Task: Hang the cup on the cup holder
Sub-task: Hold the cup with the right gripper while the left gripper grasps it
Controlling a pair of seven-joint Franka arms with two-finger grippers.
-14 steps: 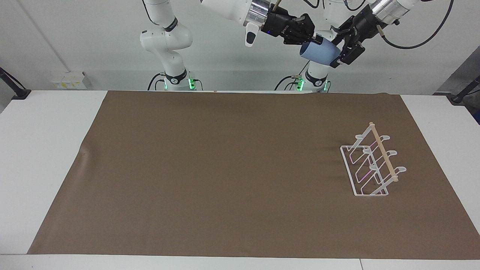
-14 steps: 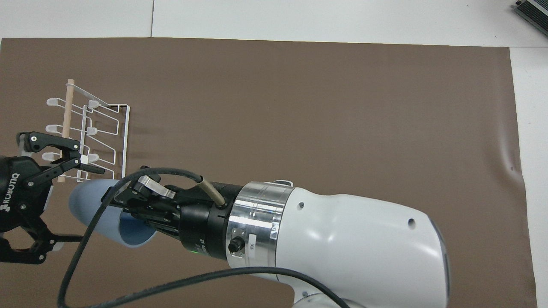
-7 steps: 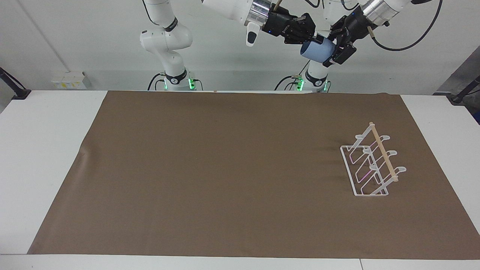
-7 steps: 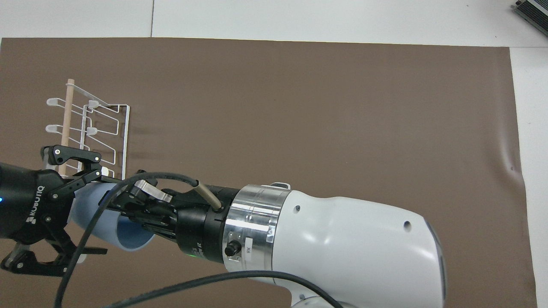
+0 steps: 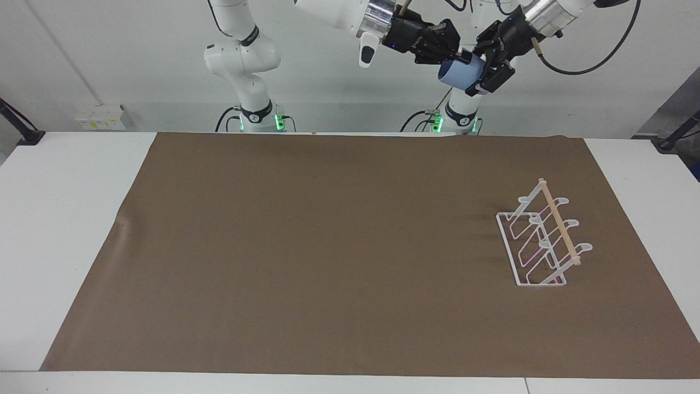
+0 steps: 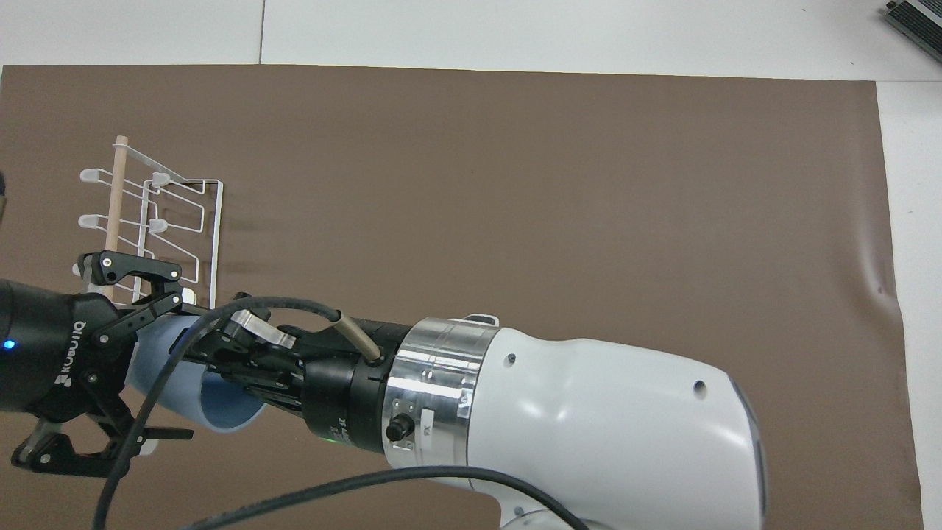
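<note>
Brown mat (image 5: 328, 246) over white bench (image 5: 65, 230); cup (image 5: 461, 74) aloft at the robots' edge, right tool (image 5: 458, 54) clamped on its rim, left tool (image 5: 482, 76) closing round its body. Cup holder (image 5: 544, 241) empty toward the left arm's end. Handover: release right only once left grip proves firm

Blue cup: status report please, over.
Right hand shut on cup, left hand closing on it, midair. Empty cup holder waiting. Nothing in the way.

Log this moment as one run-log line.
phase: mid-air handover | cup: held aloft between both tools | right tool: shut on cup | left tool: closing on cup | cup holder: empty
</note>
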